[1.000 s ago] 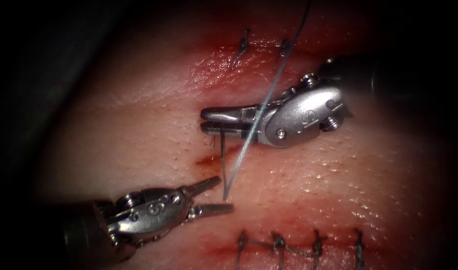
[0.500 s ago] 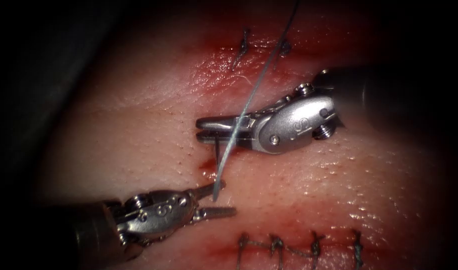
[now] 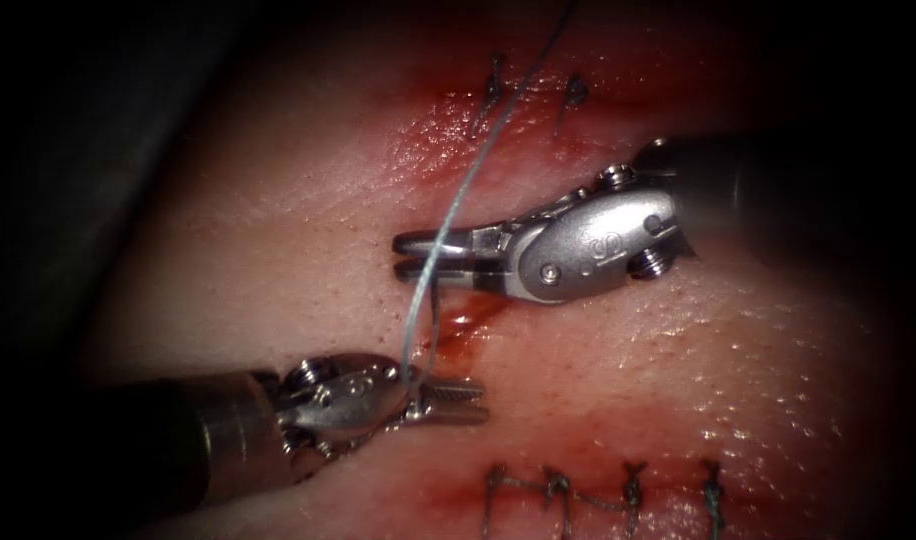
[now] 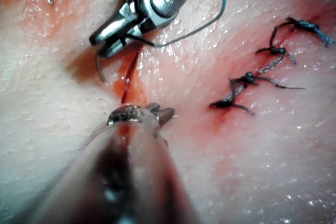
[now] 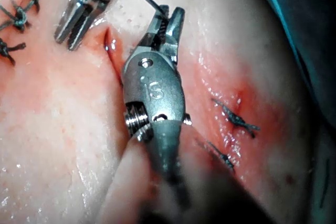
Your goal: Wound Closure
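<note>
Two tools meet over the cut (image 3: 458, 330) in the tissue (image 3: 678, 380). Right tool (image 3: 418, 255): jaws nearly closed on the needle (image 4: 98, 69), gripped near one end; its curve hangs from the jaws toward the tissue, and whether its tip is in the tissue I cannot tell. Left tool (image 3: 456, 400): jaws beside the thread (image 3: 448, 215), which rises past the right tool. Red fluid (image 3: 456, 335) lies in the cut between them. Finished stitches (image 3: 598, 490) sit near the left tool.

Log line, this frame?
right gripper: shut on needle near end | needle: left of cut, entry unclear | left gripper: beside thread, grasp unclear
</note>
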Controlling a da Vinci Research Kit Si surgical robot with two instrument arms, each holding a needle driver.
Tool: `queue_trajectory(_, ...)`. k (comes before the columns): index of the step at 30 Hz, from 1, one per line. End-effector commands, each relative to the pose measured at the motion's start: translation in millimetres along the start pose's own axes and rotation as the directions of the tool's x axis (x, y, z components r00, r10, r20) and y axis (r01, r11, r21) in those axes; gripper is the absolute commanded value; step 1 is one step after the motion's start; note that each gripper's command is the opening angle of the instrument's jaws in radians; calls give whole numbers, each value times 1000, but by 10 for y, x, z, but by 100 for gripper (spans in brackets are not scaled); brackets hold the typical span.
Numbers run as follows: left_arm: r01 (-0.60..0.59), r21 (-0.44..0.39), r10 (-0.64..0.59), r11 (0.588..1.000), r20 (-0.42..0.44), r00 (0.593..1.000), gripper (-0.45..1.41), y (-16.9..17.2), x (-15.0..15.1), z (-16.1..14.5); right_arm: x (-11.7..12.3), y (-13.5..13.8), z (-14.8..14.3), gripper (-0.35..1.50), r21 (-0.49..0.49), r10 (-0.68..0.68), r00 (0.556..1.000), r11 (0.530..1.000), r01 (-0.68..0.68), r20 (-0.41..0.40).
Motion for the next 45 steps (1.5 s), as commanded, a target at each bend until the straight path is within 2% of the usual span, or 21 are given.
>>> queue_trajectory(1,2,17,-2,1000,6,1000,10,-3,1,9,-4,-2,8,-35,0,7,1000,1000,-7,-2)
queue_trajectory(6,10,66,-11,998,14,1000,12,-22,-4,7,-5,2,9,-35,6,45,999,999,-45,6)
queue_trajectory(9,9,92,-11,996,22,1000,15,-30,-9,7,-7,8,12,-35,11,114,993,993,-115,21)
queue_trajectory(14,7,100,-10,995,27,1000,17,-25,-14,4,-20,15,22,-35,38,285,955,957,-289,87)
queue_trajectory(18,14,101,-17,995,28,999,17,-13,-14,-2,-35,19,28,-35,46,380,919,921,-386,105)
queue_trajectory(24,5,101,-8,995,33,999,17,5,-10,-10,-49,36,32,-35,49,436,893,895,-443,112)
queue_trajectory(36,-16,110,11,994,40,999,19,11,-4,-18,-47,80,43,-35,66,584,805,804,-591,99)
queue_trajectory(45,-18,109,14,994,42,999,20,15,-3,-20,-46,96,52,-35,54,598,797,796,-603,85)
